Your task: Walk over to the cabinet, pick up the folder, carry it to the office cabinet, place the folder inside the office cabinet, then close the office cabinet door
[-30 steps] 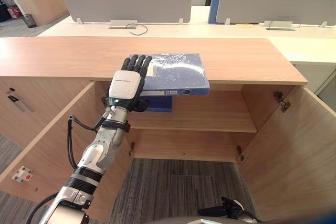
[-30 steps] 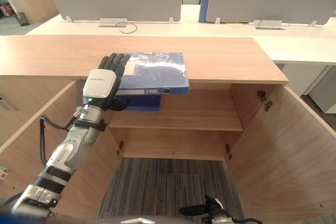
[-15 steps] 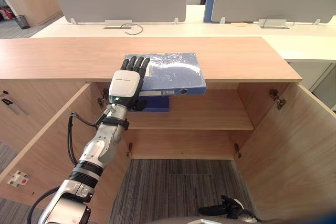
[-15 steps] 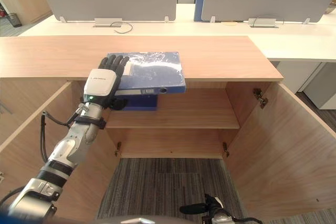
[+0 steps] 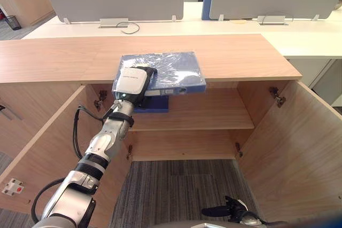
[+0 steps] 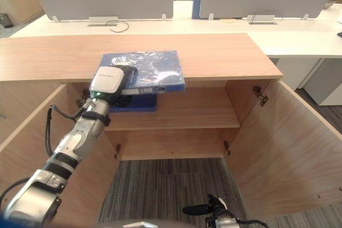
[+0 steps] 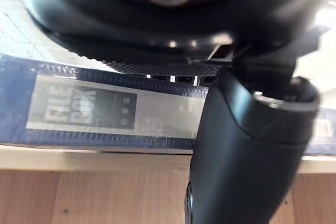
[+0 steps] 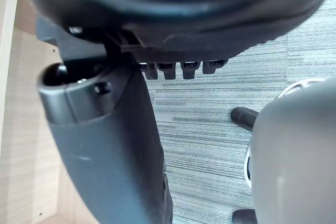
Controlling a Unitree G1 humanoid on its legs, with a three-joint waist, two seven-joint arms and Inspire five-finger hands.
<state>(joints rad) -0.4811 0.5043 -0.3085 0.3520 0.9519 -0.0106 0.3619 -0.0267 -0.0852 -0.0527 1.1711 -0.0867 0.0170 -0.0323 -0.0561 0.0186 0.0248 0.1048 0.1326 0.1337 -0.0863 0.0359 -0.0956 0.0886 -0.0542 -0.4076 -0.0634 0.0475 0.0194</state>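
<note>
Film crinkles over the flat blue folder, which overhangs the front edge of the smooth wood-grain cabinet top, its near corner pinched by the dark left hand, fingers curled above, thumb against the labelled spine.

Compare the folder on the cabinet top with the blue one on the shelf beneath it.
The top folder lies on the cabinet top, overhanging its front edge; the shelf folder lies inside on the upper shelf. The left hand grips the top folder; nothing touches the shelf folder. Both are blue and lie flat.
</note>
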